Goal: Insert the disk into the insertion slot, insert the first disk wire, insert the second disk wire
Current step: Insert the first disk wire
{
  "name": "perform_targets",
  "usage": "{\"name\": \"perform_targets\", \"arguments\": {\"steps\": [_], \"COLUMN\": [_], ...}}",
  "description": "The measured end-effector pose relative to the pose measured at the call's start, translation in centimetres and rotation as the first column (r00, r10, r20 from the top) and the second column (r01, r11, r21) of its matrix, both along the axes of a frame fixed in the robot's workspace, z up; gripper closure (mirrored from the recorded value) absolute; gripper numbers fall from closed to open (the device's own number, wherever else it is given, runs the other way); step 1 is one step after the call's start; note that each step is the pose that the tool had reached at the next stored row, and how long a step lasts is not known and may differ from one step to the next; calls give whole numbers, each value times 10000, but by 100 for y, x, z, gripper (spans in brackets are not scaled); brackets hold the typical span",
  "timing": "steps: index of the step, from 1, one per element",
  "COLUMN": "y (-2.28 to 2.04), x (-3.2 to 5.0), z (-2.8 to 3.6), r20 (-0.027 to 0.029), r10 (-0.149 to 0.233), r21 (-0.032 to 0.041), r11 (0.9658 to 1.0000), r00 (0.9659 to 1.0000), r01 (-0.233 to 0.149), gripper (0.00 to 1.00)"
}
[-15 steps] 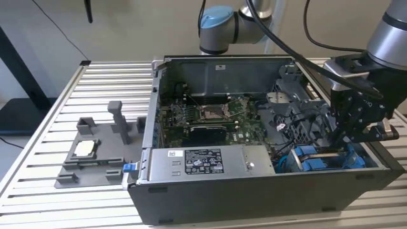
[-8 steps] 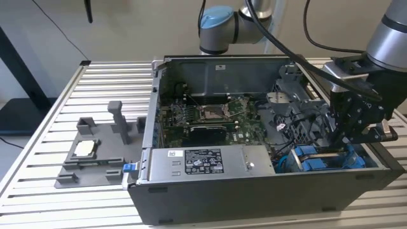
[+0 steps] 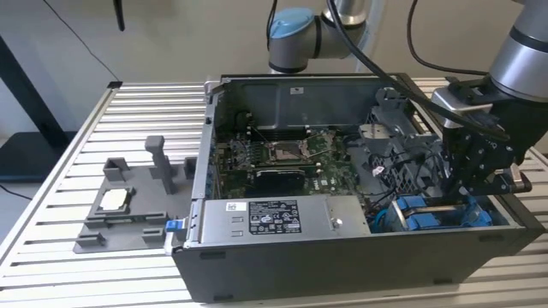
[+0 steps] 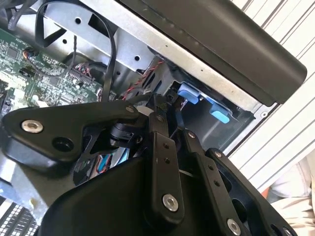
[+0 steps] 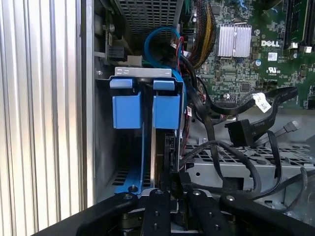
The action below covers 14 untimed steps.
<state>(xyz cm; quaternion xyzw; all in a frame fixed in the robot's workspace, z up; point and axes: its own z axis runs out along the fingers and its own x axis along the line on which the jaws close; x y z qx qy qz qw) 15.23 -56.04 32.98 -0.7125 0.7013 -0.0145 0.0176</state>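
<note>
The disk stands on edge in the insertion slot, with its blue caddy tabs facing out. In the exterior view the blue caddy sits in the front corner of the black case, at that view's right. My gripper reaches down into the case just above it. In both wrist views the fingertips are close together. My gripper is pinched on a black wire connector at the disk's end. The fingertips of the gripper point at the connector.
A second black connector lies loose on its cable over the grey metal tray. Beside the slot are cable bundles, the motherboard and the silver power-supply box. A grey fixture stands on the slatted table at the exterior view's left.
</note>
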Motion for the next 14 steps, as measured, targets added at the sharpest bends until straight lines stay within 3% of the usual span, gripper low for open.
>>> {"name": "perform_targets", "arguments": {"steps": [4,5,6,11,14], "y": [0,0,0,0,0], "x": [0,0,0,0,0], "z": [-8,-6,5,169,227], "r20": [0,0,0,-1,-1], "r10": [-1,0,-1,-1,0], "r21": [6,2,-8,-9,-8], "r11": [10000,10000,10000,10000,10000], "r00": [10000,10000,10000,10000,10000], "r01": [1,0,1,1,0], "gripper": [80,73,73,73,73]}}
